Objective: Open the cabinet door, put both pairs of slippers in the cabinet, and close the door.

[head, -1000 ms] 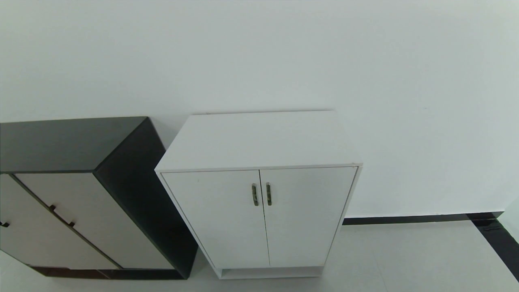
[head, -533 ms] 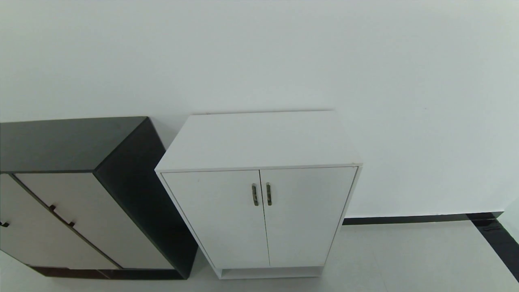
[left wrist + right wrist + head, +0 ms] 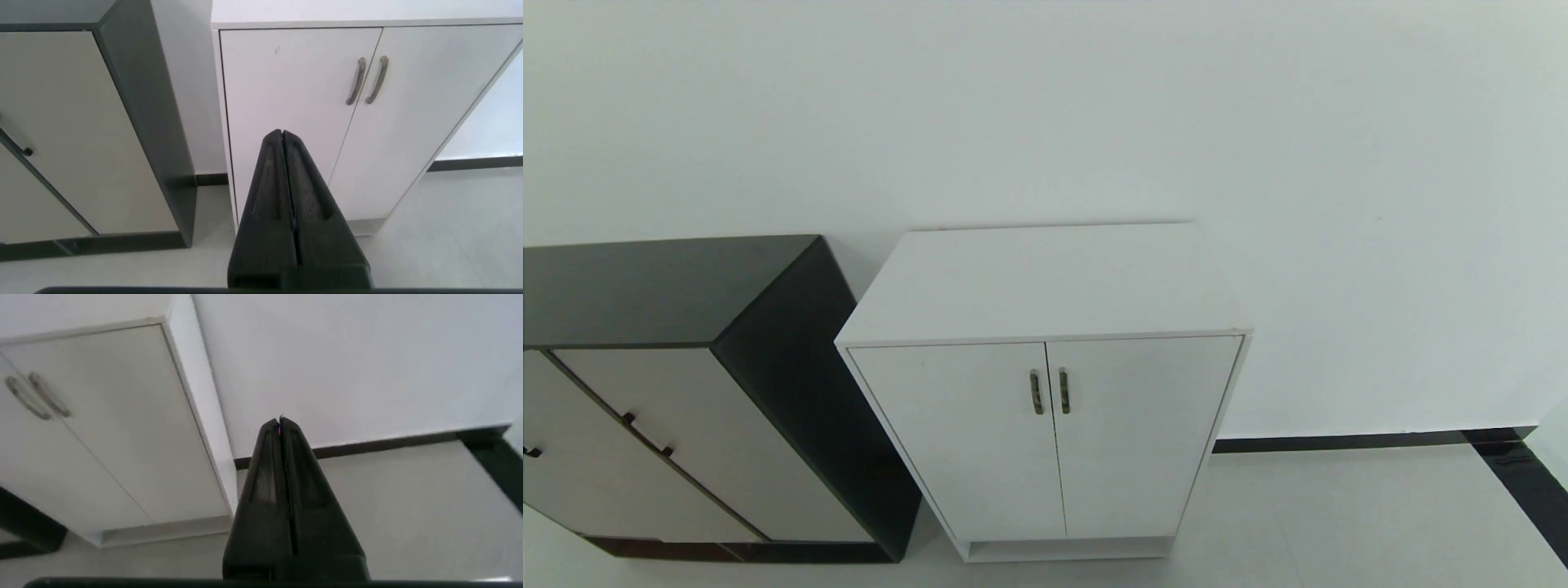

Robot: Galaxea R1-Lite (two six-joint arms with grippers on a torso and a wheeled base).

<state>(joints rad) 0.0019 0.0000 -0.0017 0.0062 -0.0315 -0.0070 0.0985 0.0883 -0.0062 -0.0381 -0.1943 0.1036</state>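
Jaws of your left gripper and right gripper are clenched together. The closed white cabinet stands on pale floor against a white wall, beside a dark cabinet.

Left gripper: black fingers pressed together along full length, seam closed, tips pointing forward. Right gripper: black fingers likewise pressed together, seam closed, tips pointing forward.

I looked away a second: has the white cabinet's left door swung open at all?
No. The left door lies flush against the right door, under the cabinet top, exactly as before.
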